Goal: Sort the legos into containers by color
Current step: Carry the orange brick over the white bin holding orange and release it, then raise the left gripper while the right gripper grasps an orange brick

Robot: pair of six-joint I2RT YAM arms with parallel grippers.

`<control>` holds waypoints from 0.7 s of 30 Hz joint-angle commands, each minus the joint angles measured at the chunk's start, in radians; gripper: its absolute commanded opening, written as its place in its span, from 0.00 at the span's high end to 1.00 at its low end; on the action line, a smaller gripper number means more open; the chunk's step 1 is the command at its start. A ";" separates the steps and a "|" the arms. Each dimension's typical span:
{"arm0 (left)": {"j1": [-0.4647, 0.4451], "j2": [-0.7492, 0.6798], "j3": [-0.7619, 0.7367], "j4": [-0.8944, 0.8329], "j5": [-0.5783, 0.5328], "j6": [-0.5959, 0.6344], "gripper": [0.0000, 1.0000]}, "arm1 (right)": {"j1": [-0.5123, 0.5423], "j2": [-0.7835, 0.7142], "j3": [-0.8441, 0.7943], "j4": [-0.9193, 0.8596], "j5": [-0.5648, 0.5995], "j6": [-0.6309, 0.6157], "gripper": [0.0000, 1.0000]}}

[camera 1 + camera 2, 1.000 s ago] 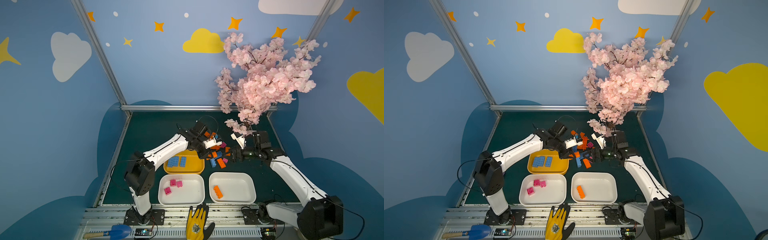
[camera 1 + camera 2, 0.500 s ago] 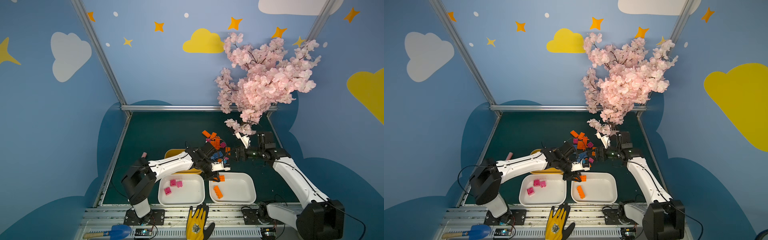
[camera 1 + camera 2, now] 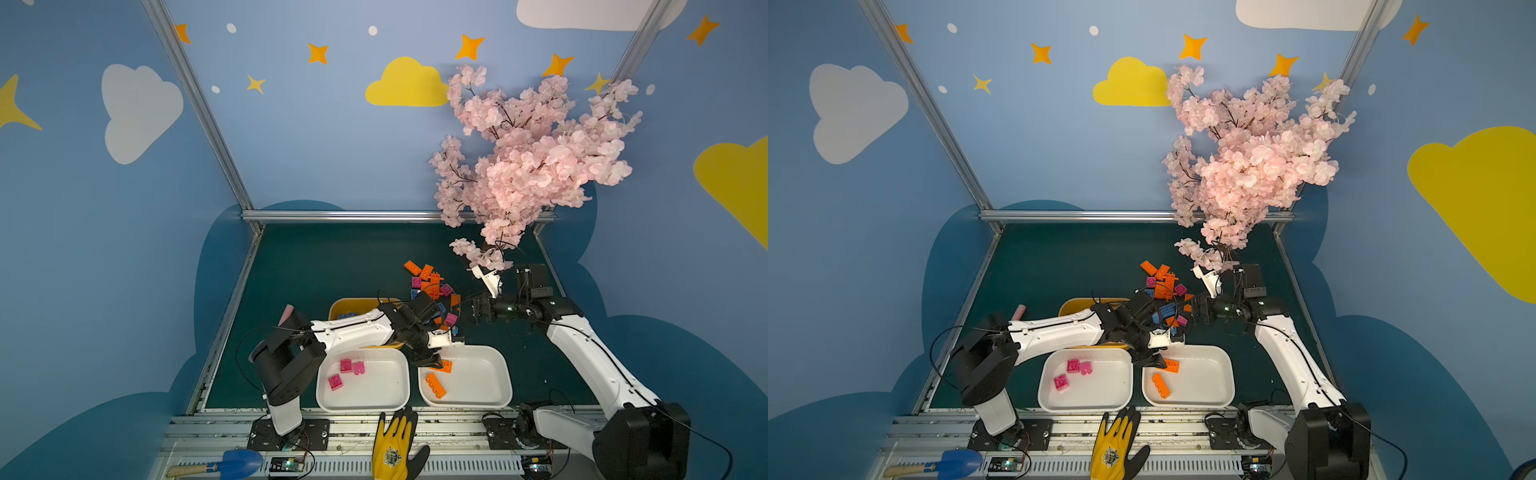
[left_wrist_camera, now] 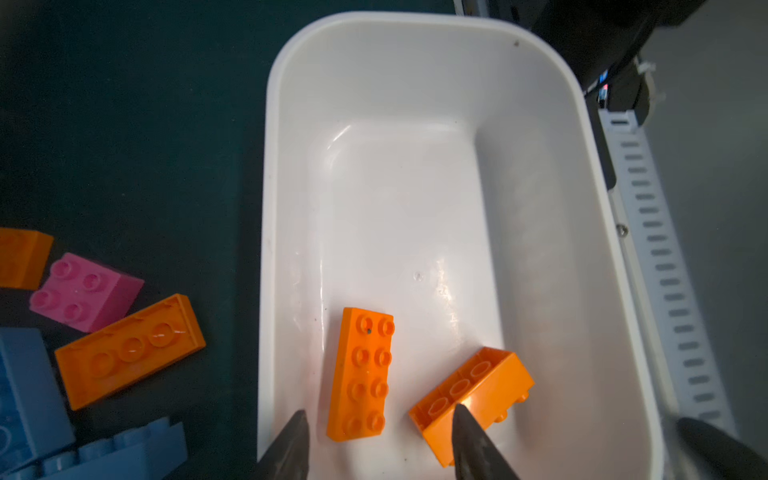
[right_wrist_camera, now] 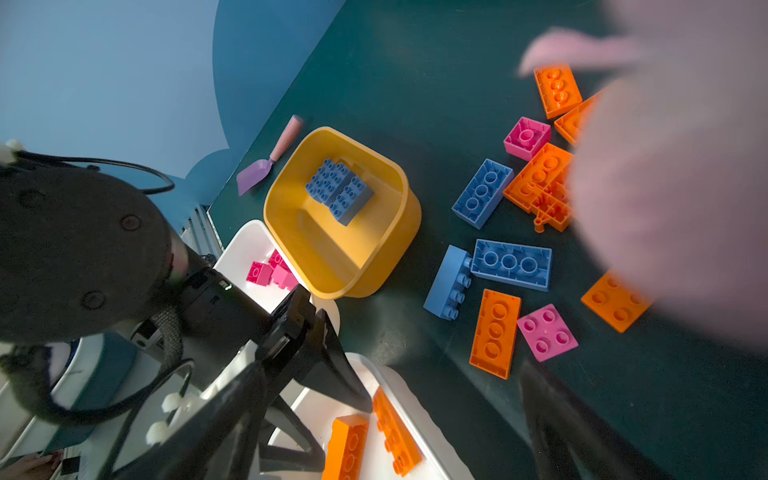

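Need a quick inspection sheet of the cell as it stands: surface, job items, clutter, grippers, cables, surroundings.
Surface: dark green mat, loose bricks on it.
Job's things: yellow tray holds blue bricks; white tray holds three pink bricks; second white tray holds two orange bricks; unsorted pile of all three colours lies behind the trays.
Clutter: yellow glove and blue trowel on the front rail; pink scoop beside the yellow tray.
Grippers: left gripper over the second white tray, jaws apart, holding nothing; right gripper by the pile, wide open, empty.
Cables: black cable loops off the left arm.
Surroundings: blossom tree overhangs the right arm, blurring its wrist view; blue painted walls.
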 commanded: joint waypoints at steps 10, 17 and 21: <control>0.131 -0.171 0.105 -0.237 0.048 -0.150 0.28 | 0.003 0.011 0.043 0.041 -0.043 0.017 0.07; 0.338 -0.282 0.073 -0.257 0.094 -0.211 0.12 | 0.105 0.068 0.088 0.077 0.007 0.041 0.07; 0.464 -0.315 0.041 -0.220 0.160 -0.276 0.02 | 0.198 0.123 0.118 0.109 0.078 0.050 0.07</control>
